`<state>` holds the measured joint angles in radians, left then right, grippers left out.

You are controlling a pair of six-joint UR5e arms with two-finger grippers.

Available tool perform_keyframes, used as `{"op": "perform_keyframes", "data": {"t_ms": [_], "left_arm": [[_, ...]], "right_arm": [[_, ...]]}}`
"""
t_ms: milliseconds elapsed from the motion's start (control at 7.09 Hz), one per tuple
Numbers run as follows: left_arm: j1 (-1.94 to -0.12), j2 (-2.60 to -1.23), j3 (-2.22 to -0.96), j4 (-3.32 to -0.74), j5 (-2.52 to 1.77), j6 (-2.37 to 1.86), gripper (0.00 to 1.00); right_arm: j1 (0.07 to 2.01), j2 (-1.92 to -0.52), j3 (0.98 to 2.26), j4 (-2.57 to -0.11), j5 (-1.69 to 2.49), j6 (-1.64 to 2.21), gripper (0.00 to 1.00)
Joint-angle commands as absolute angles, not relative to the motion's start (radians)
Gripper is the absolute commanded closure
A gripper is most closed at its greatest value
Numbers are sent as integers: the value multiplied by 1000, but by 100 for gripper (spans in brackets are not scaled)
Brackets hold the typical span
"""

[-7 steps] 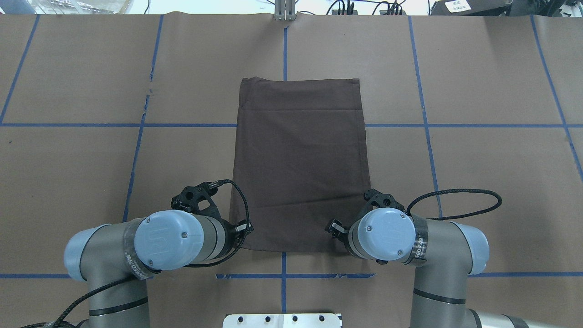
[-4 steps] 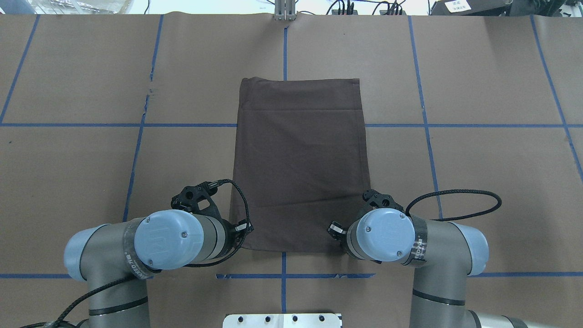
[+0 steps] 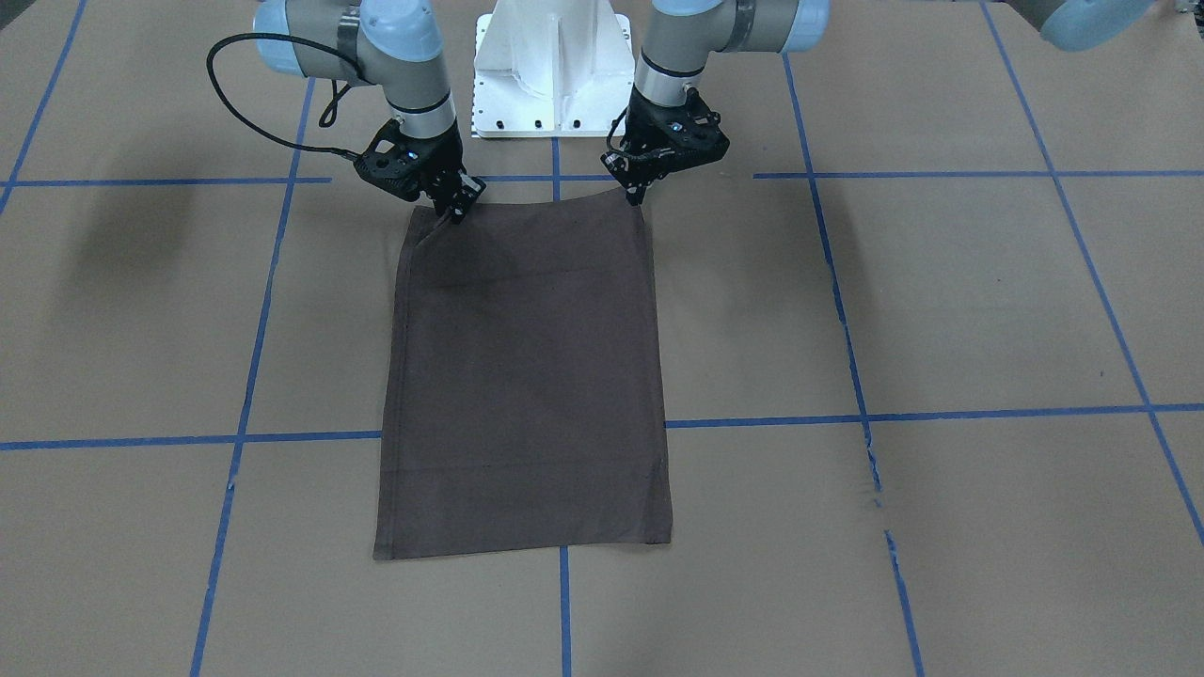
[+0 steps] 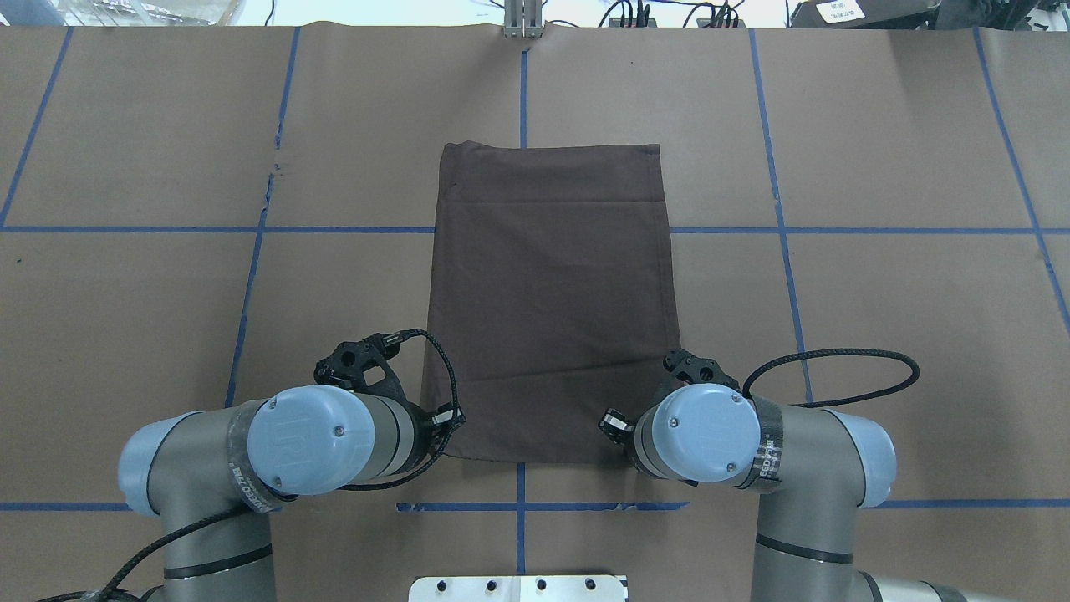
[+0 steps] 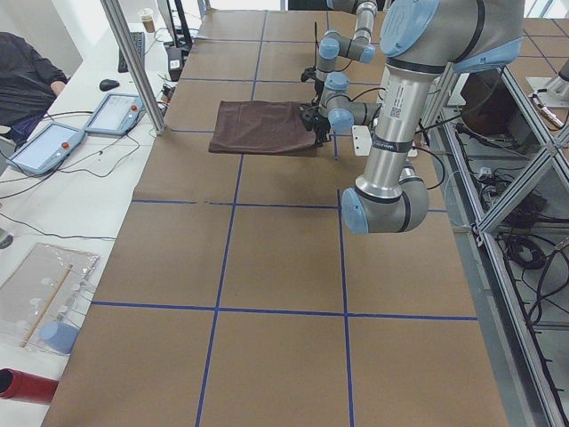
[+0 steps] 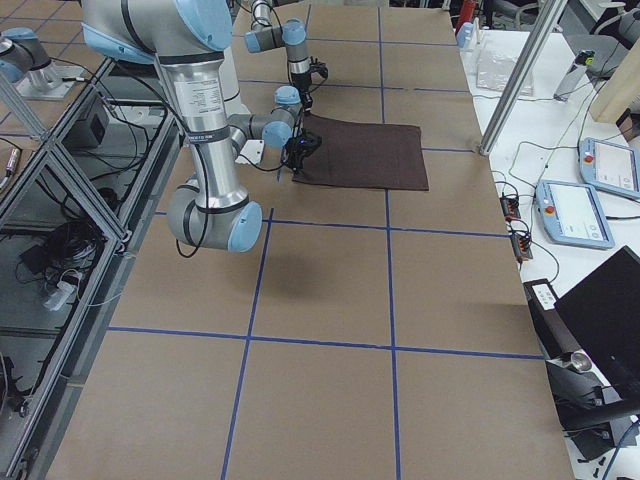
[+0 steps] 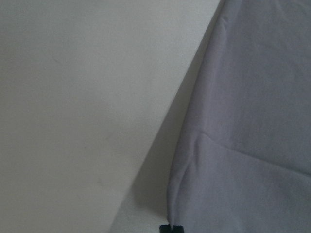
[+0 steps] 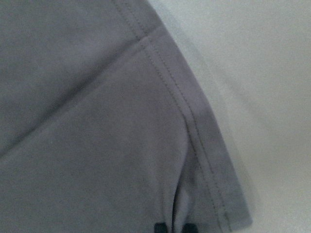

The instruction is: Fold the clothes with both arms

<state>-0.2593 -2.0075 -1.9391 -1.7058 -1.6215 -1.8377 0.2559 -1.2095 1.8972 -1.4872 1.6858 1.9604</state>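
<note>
The dark brown T-shirt (image 3: 527, 376) lies folded into a tall rectangle on the brown table (image 4: 878, 293). It also shows in the overhead view (image 4: 547, 293). My left gripper (image 3: 635, 193) is shut on the shirt's near corner on my left. My right gripper (image 3: 456, 212) is closing on the other near corner. The near edge bows slightly between them. In the left wrist view the fabric (image 7: 243, 121) runs into the fingertips (image 7: 165, 228). In the right wrist view the hemmed corner (image 8: 97, 121) lies at the fingertips (image 8: 160, 227). The collar and lettering are hidden.
The white pedestal base (image 3: 555, 66) stands just behind the near edge. Blue tape lines (image 4: 251, 293) grid the table. A black cable loop (image 4: 836, 368) hangs by the right wrist. Tablets (image 5: 49, 147) and a seated person (image 5: 27, 80) are beyond the far edge.
The right wrist has edged slightly left. The left arm and the shirt's outline have hardly moved.
</note>
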Motion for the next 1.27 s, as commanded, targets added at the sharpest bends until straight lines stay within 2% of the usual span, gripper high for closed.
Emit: {"op": "perform_keyframes", "data": {"t_ms": [0,141,282,423,1128], "left_arm": [[-259,-2008,-1939,-1706,-1623,-1838,100],[-261,-2008,-1939,-1706,-1621,-1839,100],[-261,-2006,-1939,-1706,-1621,-1838,100],[-262,-2006,-1939,-1706,-1621,-1838,100],[-264,-2006,-1939,-1706,-1621,-1838,100]], "right_arm": [[255,-1207,1898,-1488,1689,1960,100],[255,-1207,1899,-1489,1684,1962,100],[253,-1207,1898,-1489,1683,1965,60],[250,-1209,1898,-1491,1683,1965,1],[239,-1216,1882,-1493,1683,1965,0]]}}
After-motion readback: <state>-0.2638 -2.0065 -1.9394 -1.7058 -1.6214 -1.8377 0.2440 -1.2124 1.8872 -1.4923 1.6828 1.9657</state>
